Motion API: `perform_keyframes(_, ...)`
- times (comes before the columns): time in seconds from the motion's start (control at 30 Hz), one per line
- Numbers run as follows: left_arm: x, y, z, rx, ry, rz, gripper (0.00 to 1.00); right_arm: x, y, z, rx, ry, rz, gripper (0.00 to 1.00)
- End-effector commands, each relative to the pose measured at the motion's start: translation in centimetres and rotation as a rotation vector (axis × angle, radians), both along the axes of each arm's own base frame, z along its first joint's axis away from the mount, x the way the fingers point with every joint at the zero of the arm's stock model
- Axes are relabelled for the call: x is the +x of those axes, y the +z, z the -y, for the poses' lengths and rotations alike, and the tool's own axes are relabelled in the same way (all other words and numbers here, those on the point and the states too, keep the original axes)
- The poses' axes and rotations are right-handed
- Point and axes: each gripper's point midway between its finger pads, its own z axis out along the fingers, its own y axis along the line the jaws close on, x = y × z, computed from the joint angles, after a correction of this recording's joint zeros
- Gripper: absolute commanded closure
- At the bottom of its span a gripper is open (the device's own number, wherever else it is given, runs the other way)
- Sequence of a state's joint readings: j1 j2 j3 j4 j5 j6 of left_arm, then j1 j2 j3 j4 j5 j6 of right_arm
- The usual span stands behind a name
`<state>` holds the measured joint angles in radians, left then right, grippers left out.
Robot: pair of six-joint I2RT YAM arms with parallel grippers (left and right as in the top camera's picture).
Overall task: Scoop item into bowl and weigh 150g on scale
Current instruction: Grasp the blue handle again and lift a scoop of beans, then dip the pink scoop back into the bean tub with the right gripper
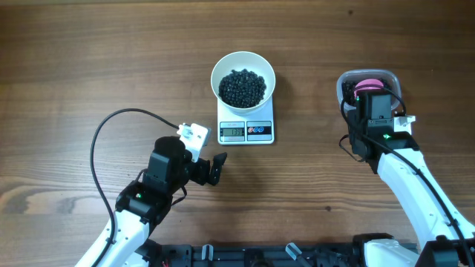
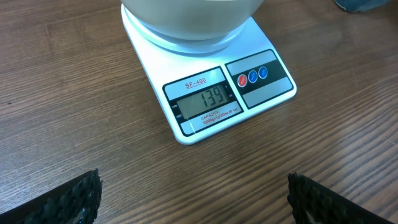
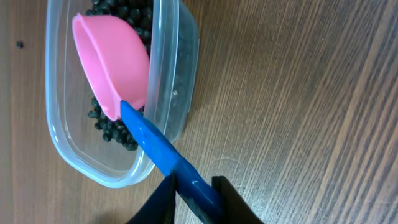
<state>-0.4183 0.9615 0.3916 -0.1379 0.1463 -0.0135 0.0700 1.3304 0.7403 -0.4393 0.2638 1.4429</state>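
Note:
The white bowl (image 1: pixel 217 78) stands on the scale (image 1: pixel 246 131) and holds black beads (image 1: pixel 242 87). In the left wrist view the scale (image 2: pixel 155 56) reads 139 under the bowl (image 2: pixel 193 15). My left gripper (image 2: pixel 193 186) hangs open over bare wood just in front of the scale, nothing between its fingers (image 2: pixel 81 196). My right gripper (image 3: pixel 193 186) is shut on the blue handle (image 3: pixel 155 143) of a pink scoop (image 3: pixel 115 59). The scoop's cup rests among beads (image 3: pixel 112 127) inside a clear tub (image 3: pixel 168 74).
The clear tub (image 1: pixel 345 85) sits at the right of the wooden table, a hand's width from the scale. The left arm's black cable (image 1: pixel 100 137) loops over the wood at the left.

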Motion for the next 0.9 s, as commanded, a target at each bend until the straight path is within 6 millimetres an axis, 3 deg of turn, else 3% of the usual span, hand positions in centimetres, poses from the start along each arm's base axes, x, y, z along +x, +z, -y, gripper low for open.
perform_keyframes(0.0,0.1,0.0,-0.2,-0.004,0.015,0.001,0.00,-0.3,-0.3,0.6,-0.027,-0.003,-0.020,0.88)
perform_keyframes(0.07,0.1,0.0,-0.2,-0.005,0.015,0.001,0.00,-0.2,0.8,0.5,-0.056,0.045,0.001,0.96)
perform_keyframes(0.4,0.1,0.0,-0.2,-0.005,0.015,0.001,0.00,0.6,7.2,-0.4,0.009,0.366,0.160,0.96)
perform_keyframes(0.57,0.1,0.0,-0.2,-0.004,0.015,0.001,0.00,0.5,12.1,-0.1,-0.005,0.501,0.146,0.96)
perform_keyframes(0.67,0.1,0.0,-0.2,-0.004,0.015,0.001,0.00,1.6,14.6,-1.2,-0.021,0.651,0.140,0.96)
perform_keyframes(0.87,0.1,0.0,-0.2,-0.004,0.015,0.001,0.00,2.7,15.0,-0.9,-0.020,0.863,-0.130,0.96)
